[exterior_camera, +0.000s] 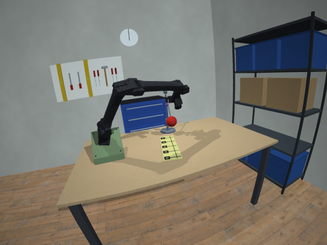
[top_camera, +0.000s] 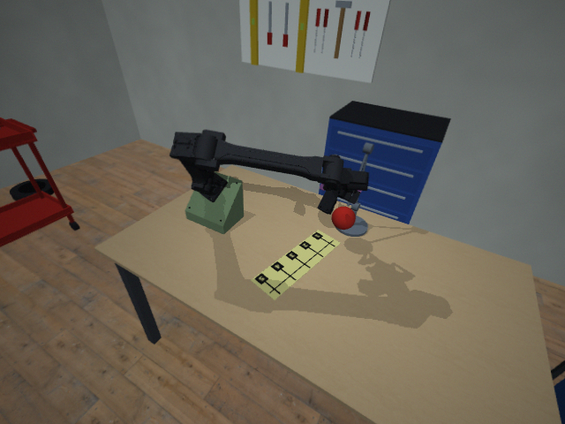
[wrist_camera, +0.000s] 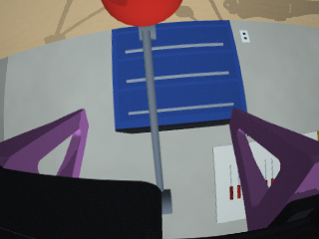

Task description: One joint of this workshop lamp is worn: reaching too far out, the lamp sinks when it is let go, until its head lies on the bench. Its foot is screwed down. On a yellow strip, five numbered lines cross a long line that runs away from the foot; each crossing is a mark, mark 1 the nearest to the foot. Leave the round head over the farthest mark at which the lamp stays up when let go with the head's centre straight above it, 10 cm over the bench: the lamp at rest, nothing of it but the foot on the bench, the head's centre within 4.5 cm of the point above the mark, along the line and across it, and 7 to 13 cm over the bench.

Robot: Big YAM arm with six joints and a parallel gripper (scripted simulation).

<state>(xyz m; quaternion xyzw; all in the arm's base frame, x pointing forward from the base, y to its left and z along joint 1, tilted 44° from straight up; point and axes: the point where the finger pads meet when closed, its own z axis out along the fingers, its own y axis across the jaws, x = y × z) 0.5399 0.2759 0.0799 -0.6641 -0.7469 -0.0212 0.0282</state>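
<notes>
Wide open and empty, the gripper [top_camera: 341,187] [exterior_camera: 167,104] [wrist_camera: 159,117] has the red head [top_camera: 342,217] [exterior_camera: 171,121] [wrist_camera: 143,10] at twelve o'clock in the wrist view. The lamp's rod [top_camera: 364,165] [exterior_camera: 169,111] [wrist_camera: 152,100] runs twelve to six between the fingers.

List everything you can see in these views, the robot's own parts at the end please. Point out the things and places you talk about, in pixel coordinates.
yellow strip [top_camera: 274,284] [exterior_camera: 166,155]: one, five numbered crossings, on the bench
lamp head [top_camera: 342,217] [exterior_camera: 171,121] [wrist_camera: 143,9]: one, red, raised near the foot
lamp foot [top_camera: 357,229] [exterior_camera: 167,130]: one, grey, beyond the strip
bench [top_camera: 410,365] [exterior_camera: 224,142]: one, tan, mid-room
drawer cabinet [top_camera: 383,146] [exterior_camera: 142,113] [wrist_camera: 189,90]: one, blue, behind the bench
tool board [top_camera: 310,41] [exterior_camera: 53,79] [wrist_camera: 224,159]: one, white, wall
clock [exterior_camera: 125,38]: one, pale, wall
shelf rack [exterior_camera: 233,92]: one, black, right
trolley [top_camera: 48,173]: one, red, left
tyre [top_camera: 20,189]: one, black, behind trolley
pedestal [top_camera: 205,221] [exterior_camera: 109,159]: one, green, on the bench
arm [top_camera: 274,162] [exterior_camera: 158,85]: one, black, over the bench
gripper [wrist_camera: 159,117]: one, purple fingers, open
</notes>
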